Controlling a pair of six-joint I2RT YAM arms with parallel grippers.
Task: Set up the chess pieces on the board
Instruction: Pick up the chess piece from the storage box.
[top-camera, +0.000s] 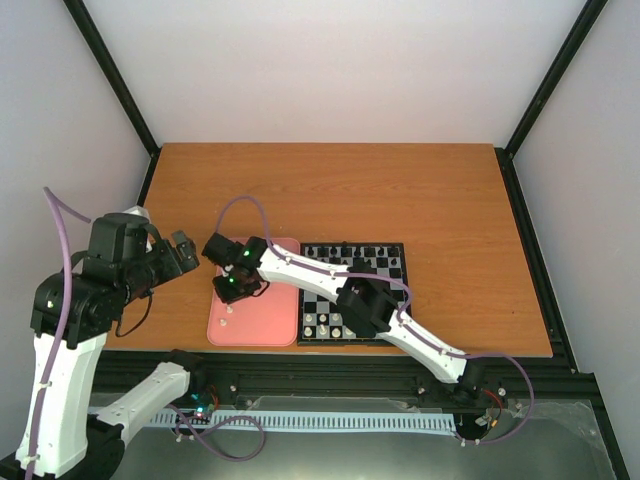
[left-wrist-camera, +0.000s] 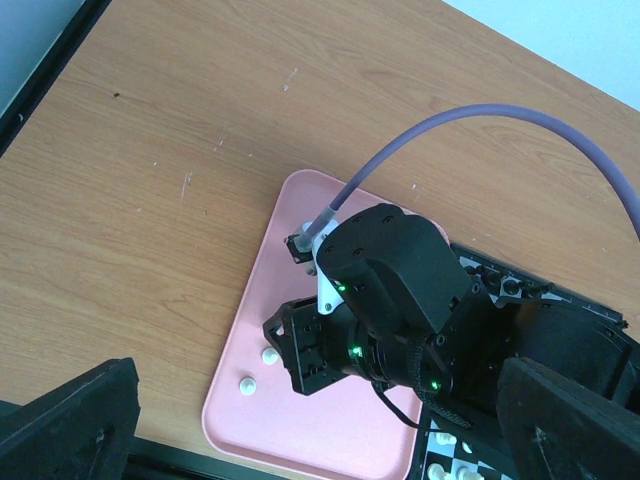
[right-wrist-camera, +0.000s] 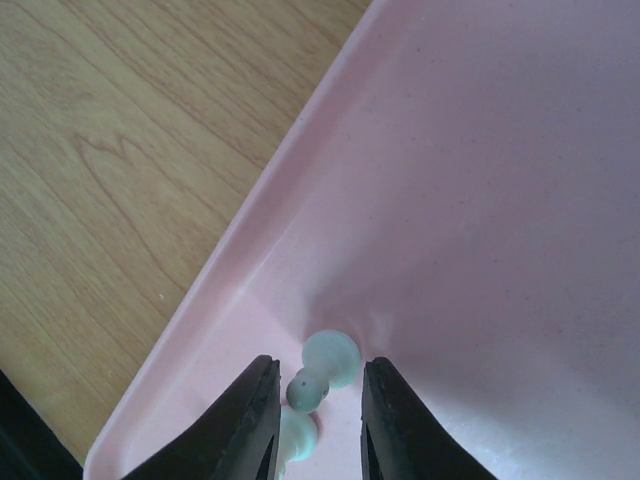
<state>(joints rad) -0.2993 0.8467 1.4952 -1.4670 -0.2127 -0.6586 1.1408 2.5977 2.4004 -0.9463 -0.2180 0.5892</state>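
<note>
While most of the small cream-white and black chessmen seemed to be on squares, the job was not finished. One cream-white pawn (right-wrist-camera: 318, 372) stood upright in the plain pink rounded-corner tray (right-wrist-camera: 480, 200), with a second pale piece (right-wrist-camera: 297, 435) just beside its head. The left wrist view showed two loose pale pieces on that tray.

On the small black-and-silvery checked board (top-camera: 322, 300), just right of the tray, a row of black men (top-camera: 365, 252) stood along the far edge. Some white men (top-camera: 325, 322) stood in the near rows. The right arm hid the middle, so I could not count what was missing.

The right tool (right-wrist-camera: 320, 368) stood astride the upright pawn. Its jaws were only narrowly spread, with a sliver of tray showing beside the pawn's head, so I judged it not yet pinched.

Room was tight there. The pawn stood close to the tray's raised rim, near a corner, so the outer finger had little space between piece and wall. The neighbouring piece looked easy to nudge.

The right forearm reached across above the board, so its way back would pass over standing men. The wooden bench (right-wrist-camera: 120, 150) lay bare beyond the rim. The left tool (top-camera: 183, 248) hung to the left, apart from the tray, spread wide and holding nothing.
</note>
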